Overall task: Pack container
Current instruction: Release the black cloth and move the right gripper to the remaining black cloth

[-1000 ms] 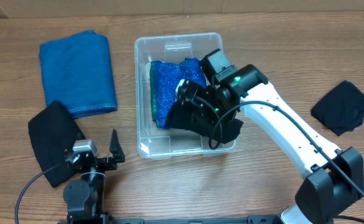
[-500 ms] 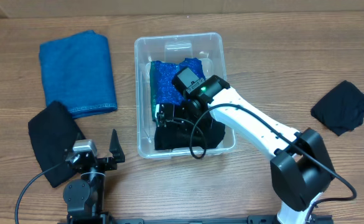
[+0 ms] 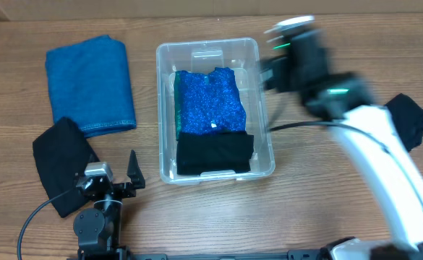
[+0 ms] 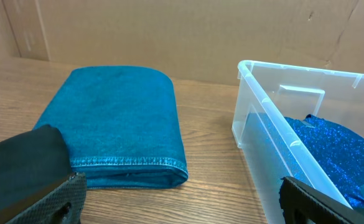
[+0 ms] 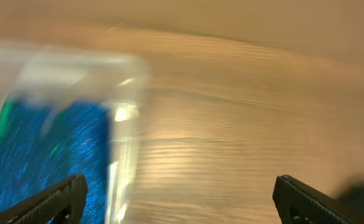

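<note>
The clear container (image 3: 160, 108) stands mid-table, with a sparkly blue cloth (image 3: 210, 101) in its far part and a folded black cloth (image 3: 215, 153) at its near end. My right gripper (image 3: 272, 72) is blurred, just outside the bin's far right rim. In its wrist view the right gripper (image 5: 182, 199) is open and empty above bare wood, with the container corner (image 5: 126, 112) to the left. My left gripper (image 3: 110, 173) rests near the front edge. In its own view the left gripper (image 4: 182, 202) is open and empty, with the container (image 4: 262, 118) to its right.
A folded blue towel (image 3: 90, 83) lies at the far left, with a black cloth (image 3: 59, 162) just in front of it. Another black cloth (image 3: 410, 119) sits at the right, partly behind my right arm. Cardboard walls stand behind the table.
My right gripper opened, left the black cloth in the container's near end, and swung up and right out of the bin. The left arm has not moved.
</note>
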